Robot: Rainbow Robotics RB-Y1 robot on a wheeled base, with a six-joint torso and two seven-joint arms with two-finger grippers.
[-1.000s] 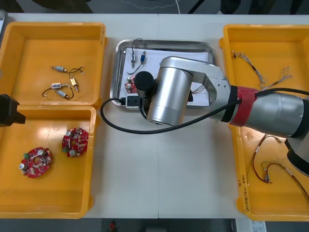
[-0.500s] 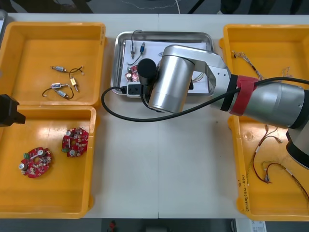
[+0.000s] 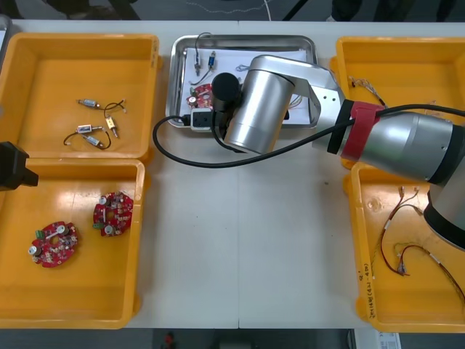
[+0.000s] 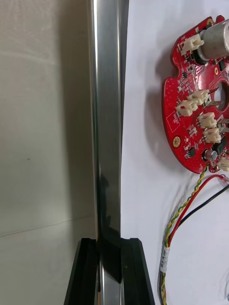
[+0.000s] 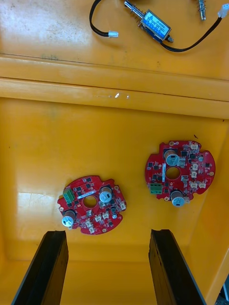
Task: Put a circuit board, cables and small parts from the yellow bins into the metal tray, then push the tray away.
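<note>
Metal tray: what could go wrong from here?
The right gripper pinches the thin rim of the shiny metal tray; its jaws could slip off or tip it.
The round red circuit board and red-and-yellow cable lie loose near that rim and could slide.
Left gripper hovers open over a yellow bin.

Right arm [image 3: 396, 142] reaches from the right side across to the far centre, wrist [image 3: 254, 116] angled downward. Right gripper [image 4: 109, 242]: fingers [image 4: 86, 271] clamped on the rim of the metal tray [image 4: 106, 119]. Left arm [image 3: 13, 169] parked at the left edge. Left gripper [image 5: 107, 233]: fingers spread wide, holding nothing.
</note>
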